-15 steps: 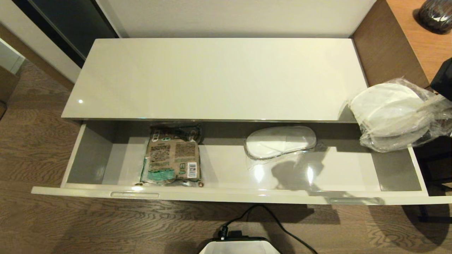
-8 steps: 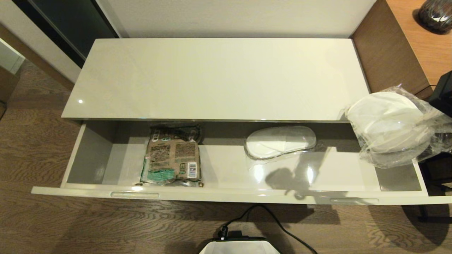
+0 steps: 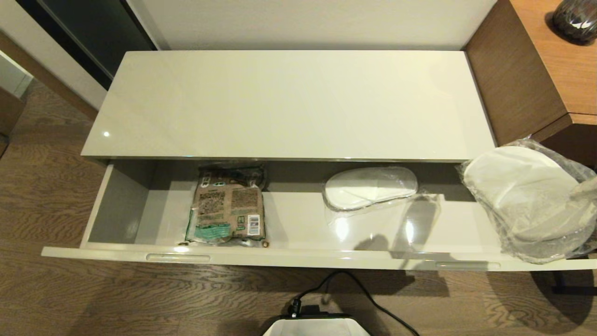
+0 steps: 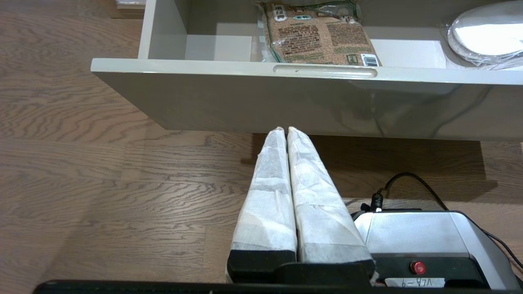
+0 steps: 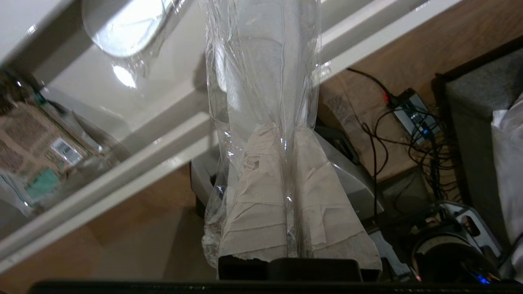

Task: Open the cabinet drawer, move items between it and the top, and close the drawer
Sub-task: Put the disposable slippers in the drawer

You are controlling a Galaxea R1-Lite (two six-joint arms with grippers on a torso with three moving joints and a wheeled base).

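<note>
Right hand [image 5: 282, 134] grips wrapped slippers [image 3: 527, 196] over open drawer [image 3: 298, 256]; packet [image 3: 227, 207] print unreadable.

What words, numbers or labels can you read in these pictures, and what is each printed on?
"VLA-9", seen upside down: white sticker on the robot base.
Brown-and-green packet in the drawer: dense print and a barcode, too small to read.
Wrapped slippers: no print visible.
</note>
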